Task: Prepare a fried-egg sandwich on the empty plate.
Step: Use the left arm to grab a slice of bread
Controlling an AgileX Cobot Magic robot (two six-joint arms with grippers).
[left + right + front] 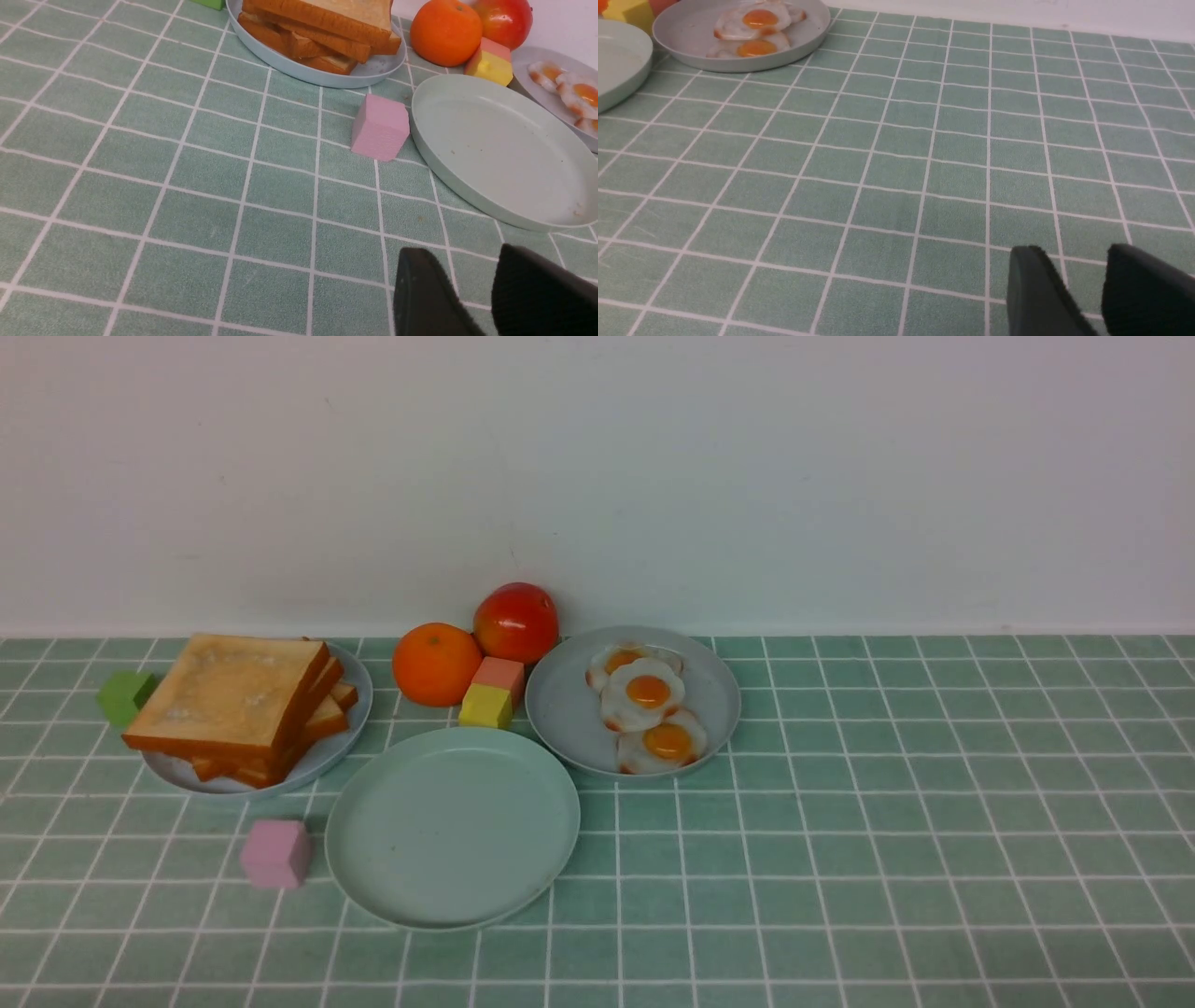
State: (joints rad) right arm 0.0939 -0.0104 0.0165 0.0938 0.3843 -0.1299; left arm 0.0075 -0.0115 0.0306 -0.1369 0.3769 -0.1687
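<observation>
From the front, nothing is built yet. The plate [453, 826] sits bare near the middle of the table, closest to the robot. The toast [233, 695] is stacked on a grey dish [327, 756] behind it to the left. The three eggs [644, 691] lie overlapping on a second dish [565, 709] behind it to the right. Between the dishes stand an orange [436, 665], a red fruit [516, 621] and a yellow block [485, 707] touching a salmon block [499, 674]. A pink block [275, 852] sits just left of the plate, and a green block [126, 695] is beside the toast. Neither arm shows here.

In the left wrist view, the left gripper [467, 256] hangs over bare tablecloth on the near side of the plate [490, 149]. Its black fingers [420, 289] stand a little apart with only cloth showing between them, gripping nothing. The pink block [379, 127] is just beside the plate's rim.

In the right wrist view, the right gripper [1073, 256] is likewise over open cloth, well apart from the eggs [756, 23]. Its fingers [1031, 289] are parted and hold nothing.

I'd judge the whole job is left: a toast slice onto the plate, an egg on top, then a second slice.

I can read no brand, label or writing anywhere.
</observation>
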